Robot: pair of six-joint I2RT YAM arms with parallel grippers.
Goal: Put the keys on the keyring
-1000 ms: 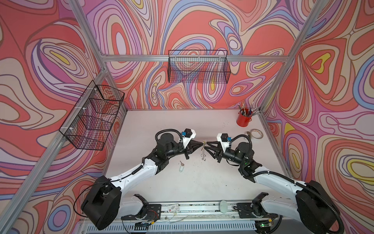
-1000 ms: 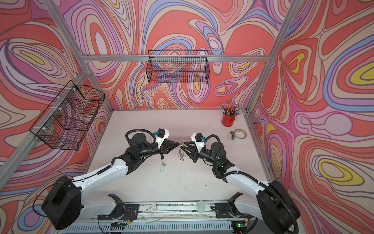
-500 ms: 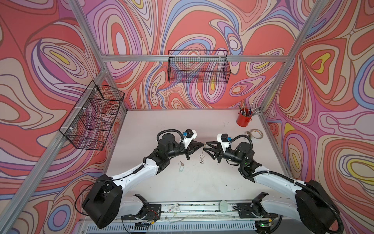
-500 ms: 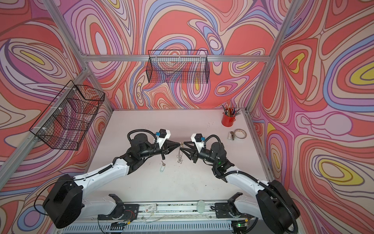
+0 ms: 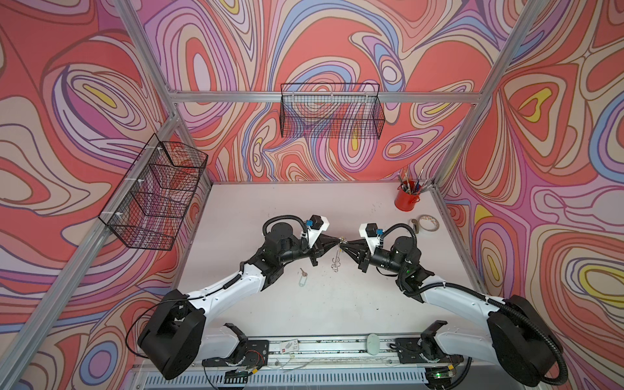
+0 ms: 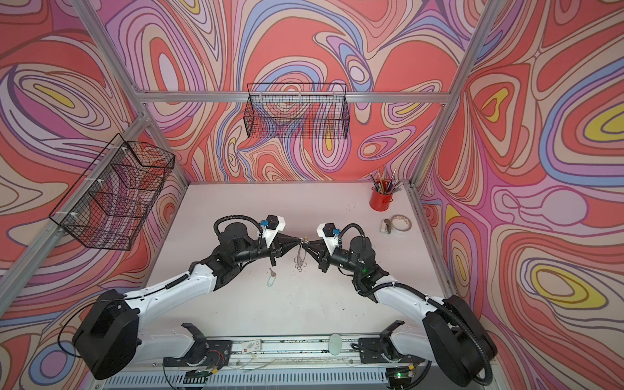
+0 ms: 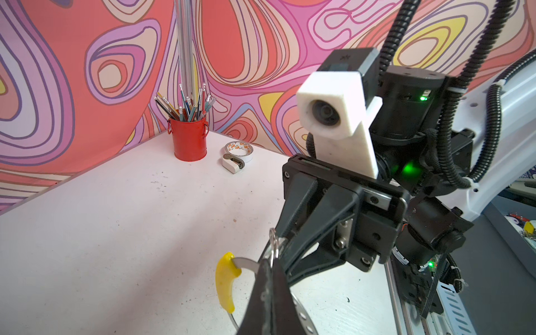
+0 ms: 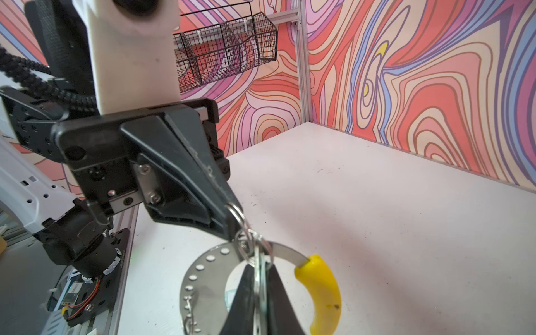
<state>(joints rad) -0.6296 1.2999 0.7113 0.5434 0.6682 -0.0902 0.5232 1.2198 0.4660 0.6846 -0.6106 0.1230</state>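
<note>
My left gripper (image 5: 337, 240) and right gripper (image 5: 345, 243) both clench the keyring (image 8: 200, 269) mid-frame, tips crowded. Risk: thin hoop pivots, slips free; loose key (image 5: 303, 276) waits lower left on counter (image 5: 304, 209).

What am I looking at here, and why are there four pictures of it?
Two robot arms work at a white table, and each arm ends in a two-fingered gripper. Two of the pictures come from a pair of cameras overhead that look down on the whole scene. The other two come from small cameras on the arms' wrists, so each shows the opposite arm up close.

The left gripper and the right gripper meet in the middle. Both are shut on the keyring, a flat metal hoop with holes and a yellow sleeve.

One key with a pale tag lies on the table beside the left arm. In the far right corner are a red cup of pencils and a tape roll.
</note>
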